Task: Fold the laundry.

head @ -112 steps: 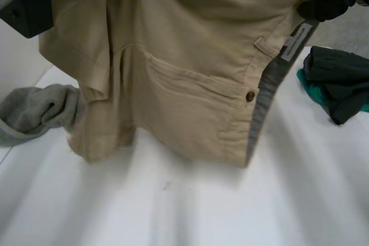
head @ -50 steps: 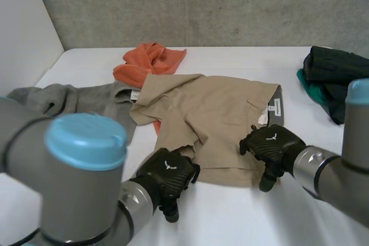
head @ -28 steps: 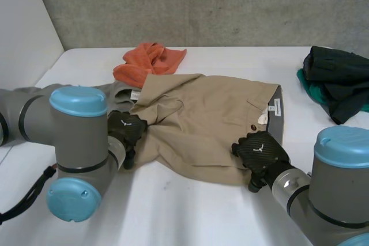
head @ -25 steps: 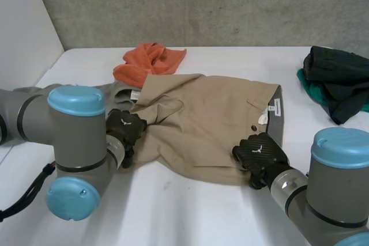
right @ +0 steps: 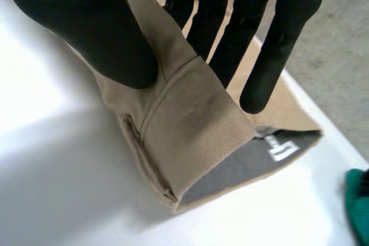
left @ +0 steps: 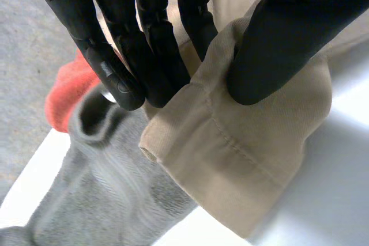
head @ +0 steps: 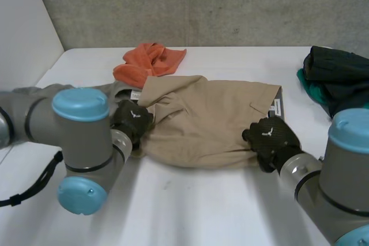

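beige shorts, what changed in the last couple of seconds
The beige shorts went from hanging in the air to lying on the table. Since then the left hand and right hand, each pinching an edge, have carried the near side away from the robot, so the shorts lie narrower. The orange cloth, grey garment and dark pile stayed put.

A: What's printed on the label of the shorts?
B: Too small to read.
A: And the grey garment?
B: Partly under the shorts, partly behind the left arm. The dark clothes run off the head view's edge, and the green cloth lies mostly under them.
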`<state>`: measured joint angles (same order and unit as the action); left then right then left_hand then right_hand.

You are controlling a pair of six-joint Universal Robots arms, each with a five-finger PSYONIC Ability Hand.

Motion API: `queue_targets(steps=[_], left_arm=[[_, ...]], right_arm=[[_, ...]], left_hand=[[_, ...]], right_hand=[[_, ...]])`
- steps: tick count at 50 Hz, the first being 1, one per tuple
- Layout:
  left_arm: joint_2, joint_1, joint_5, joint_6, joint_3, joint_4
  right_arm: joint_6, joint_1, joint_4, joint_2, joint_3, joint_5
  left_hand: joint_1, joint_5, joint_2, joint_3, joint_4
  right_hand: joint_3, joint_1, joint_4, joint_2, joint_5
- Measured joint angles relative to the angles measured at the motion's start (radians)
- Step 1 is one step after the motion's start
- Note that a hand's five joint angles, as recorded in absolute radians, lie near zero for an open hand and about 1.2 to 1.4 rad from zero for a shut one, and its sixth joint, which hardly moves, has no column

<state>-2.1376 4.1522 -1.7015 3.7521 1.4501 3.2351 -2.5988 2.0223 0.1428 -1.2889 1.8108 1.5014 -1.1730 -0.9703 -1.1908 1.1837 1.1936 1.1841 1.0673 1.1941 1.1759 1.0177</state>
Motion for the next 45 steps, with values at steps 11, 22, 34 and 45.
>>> queue_targets(steps=[11,22,34,45], left_arm=[[0.416,-0.014,0.055,-0.127,-0.067,-0.232],[0.558,0.019,0.121,-0.254,-0.476,-0.512],[0.087,0.036,0.096,-0.196,-0.843,-0.629],[-0.087,0.047,0.082,-0.136,-1.143,-0.149]], right_arm=[[0.068,-0.055,-0.221,-0.180,-0.251,-0.001],[0.052,-0.111,-0.561,-0.190,-0.773,-0.040],[0.061,-0.104,-0.648,0.101,-0.968,-0.045],[0.047,-0.049,0.046,0.201,-1.027,0.109]], left_hand=[[0.000,0.000,-0.003,0.003,0.002],[0.000,0.000,-0.004,0.004,0.002],[0.000,0.000,-0.004,0.004,0.002],[0.000,0.000,-0.006,0.005,0.003]], right_hand=[[0.005,0.014,0.001,0.000,0.000],[0.005,0.043,0.002,0.000,0.002],[0.005,0.043,0.002,0.000,0.002],[0.005,0.049,0.005,0.000,0.002]])
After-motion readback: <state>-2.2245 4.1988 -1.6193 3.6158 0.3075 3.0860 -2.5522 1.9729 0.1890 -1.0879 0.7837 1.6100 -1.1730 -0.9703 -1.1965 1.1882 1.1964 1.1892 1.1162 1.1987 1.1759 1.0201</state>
